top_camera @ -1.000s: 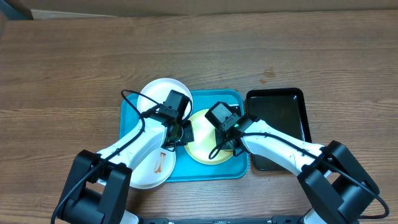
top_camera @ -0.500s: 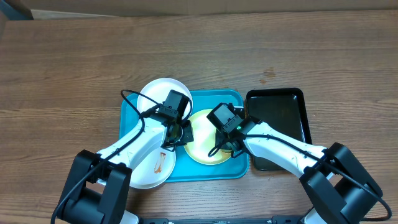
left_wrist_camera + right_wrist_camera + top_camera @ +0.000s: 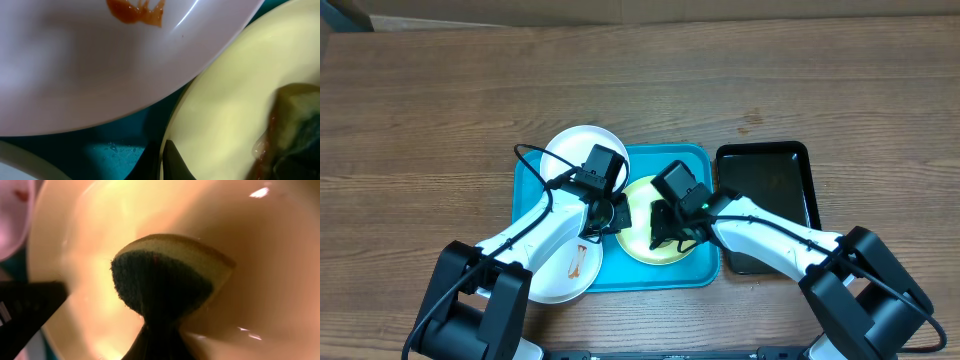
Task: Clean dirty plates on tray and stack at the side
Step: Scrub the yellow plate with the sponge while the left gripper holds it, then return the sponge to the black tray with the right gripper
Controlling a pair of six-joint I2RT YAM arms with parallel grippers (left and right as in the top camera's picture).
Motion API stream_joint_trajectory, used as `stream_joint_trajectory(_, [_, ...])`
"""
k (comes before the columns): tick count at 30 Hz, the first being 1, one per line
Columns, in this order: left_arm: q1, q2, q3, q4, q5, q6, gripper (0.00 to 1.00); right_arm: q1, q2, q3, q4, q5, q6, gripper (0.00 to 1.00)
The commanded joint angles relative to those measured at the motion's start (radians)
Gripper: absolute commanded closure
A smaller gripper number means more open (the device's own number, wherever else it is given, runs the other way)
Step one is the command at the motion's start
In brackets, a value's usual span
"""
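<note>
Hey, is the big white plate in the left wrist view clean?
No, the white plate carries an orange-red smear near the frame's top edge, beside the yellow plate.

2 arms, the left arm [image 3: 535, 235] and right arm [image 3: 770, 238], share white rounded link shells, black joint housings and boxy black bases [image 3: 470, 300]. A thin black cable [image 3: 518, 152] loops beside the left one's black wrist block [image 3: 604, 163].
</note>
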Motion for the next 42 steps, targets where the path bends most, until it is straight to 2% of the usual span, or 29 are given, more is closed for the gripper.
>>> stream_joint_trajectory(1, [-0.003, 0.011, -0.012, 0.0, -0.01, -0.023, 0.96, -0.077, -0.008, 0.037, 0.012, -0.208, -0.082, 0.96])
stream_joint_trajectory(9, [-0.003, 0.011, -0.012, 0.0, -0.01, -0.019, 0.96, -0.321, -0.159, 0.081, 0.004, -0.599, -0.253, 0.96])
stream_joint_trajectory(14, [-0.003, 0.011, -0.012, 0.0, -0.01, -0.019, 0.96, -0.458, -0.263, 0.08, -0.117, -0.637, -0.325, 0.96])
stream_joint_trajectory(18, [-0.003, 0.011, -0.012, -0.004, -0.01, -0.013, 0.96, -0.549, -0.298, 0.08, -0.28, -0.549, -0.389, 0.96])
stream_joint_trajectory(24, [-0.003, -0.001, -0.001, -0.018, -0.003, 0.04, 0.96, -0.6, -0.297, 0.078, -0.528, -0.123, -0.411, 0.96])
stream_joint_trajectory(27, [-0.003, -0.031, 0.018, -0.05, -0.011, 0.056, 0.96, -0.6, -0.297, 0.07, -0.576, 0.028, -0.396, 0.96])
stream_joint_trajectory(31, [-0.003, -0.099, 0.043, -0.085, -0.016, 0.056, 0.96, -0.6, -0.297, 0.034, -0.568, 0.097, -0.348, 0.96])
stream_joint_trajectory(35, [-0.003, -0.183, 0.078, -0.145, -0.1, 0.057, 0.96, -0.6, -0.297, -0.037, -0.502, 0.095, -0.343, 0.96])
stream_joint_trajectory(42, [-0.003, -0.305, 0.097, -0.176, -0.171, 0.138, 0.96, -0.6, -0.297, -0.129, -0.407, 0.095, -0.344, 0.96])
